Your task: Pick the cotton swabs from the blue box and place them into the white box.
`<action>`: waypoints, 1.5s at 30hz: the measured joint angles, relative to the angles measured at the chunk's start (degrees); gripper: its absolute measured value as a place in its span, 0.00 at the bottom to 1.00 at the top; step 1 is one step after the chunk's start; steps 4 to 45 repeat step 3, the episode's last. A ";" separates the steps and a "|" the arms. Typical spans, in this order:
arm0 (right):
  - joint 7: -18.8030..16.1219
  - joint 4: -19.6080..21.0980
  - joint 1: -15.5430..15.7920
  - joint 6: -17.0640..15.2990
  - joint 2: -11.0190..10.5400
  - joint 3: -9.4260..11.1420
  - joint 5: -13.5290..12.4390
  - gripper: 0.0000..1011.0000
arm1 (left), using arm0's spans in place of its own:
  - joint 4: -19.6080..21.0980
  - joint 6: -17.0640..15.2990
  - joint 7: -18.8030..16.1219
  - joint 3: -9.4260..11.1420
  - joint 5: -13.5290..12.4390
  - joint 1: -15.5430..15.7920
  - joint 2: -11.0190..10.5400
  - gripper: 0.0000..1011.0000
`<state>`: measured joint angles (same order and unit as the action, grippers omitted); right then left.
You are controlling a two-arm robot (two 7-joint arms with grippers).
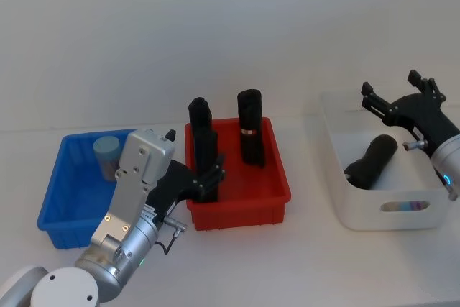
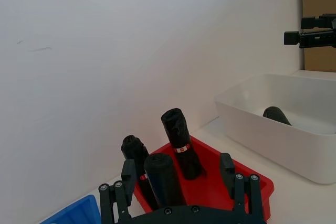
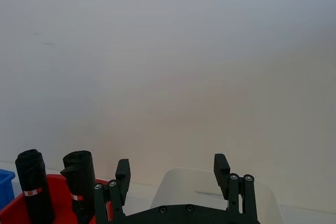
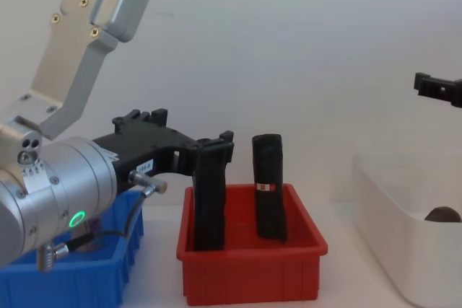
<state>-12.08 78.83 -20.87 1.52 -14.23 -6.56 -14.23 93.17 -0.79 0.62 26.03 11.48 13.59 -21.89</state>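
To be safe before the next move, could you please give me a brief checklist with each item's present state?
1. A cotton swab jar is left in the blue box: ok.
2. Left pincer open and empty: ok.
3. Left pincer over the blue box: not ok; it is at the red bin, astride an upright black roll.
4. Right pincer open above the white box: ok.
5. Room in the white box: ok, though a lying black roll is inside.

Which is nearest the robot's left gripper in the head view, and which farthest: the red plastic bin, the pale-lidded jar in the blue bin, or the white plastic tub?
1. Red plastic bin, right at the left gripper.
2. Pale-lidded jar, to its left.
3. White plastic tub, far right.
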 joint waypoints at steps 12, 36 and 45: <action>-0.03 0.02 0.02 0.00 -0.01 0.00 -0.02 0.99 | 0.00 0.00 0.00 0.00 0.00 0.00 0.00 0.99; -0.03 0.02 0.02 0.00 -0.01 0.00 -0.02 0.99 | 0.00 0.00 0.00 0.00 0.00 0.00 0.00 0.99; -0.03 0.02 0.02 0.00 -0.01 0.00 -0.02 0.99 | 0.00 0.00 0.00 0.00 0.00 0.00 0.00 0.99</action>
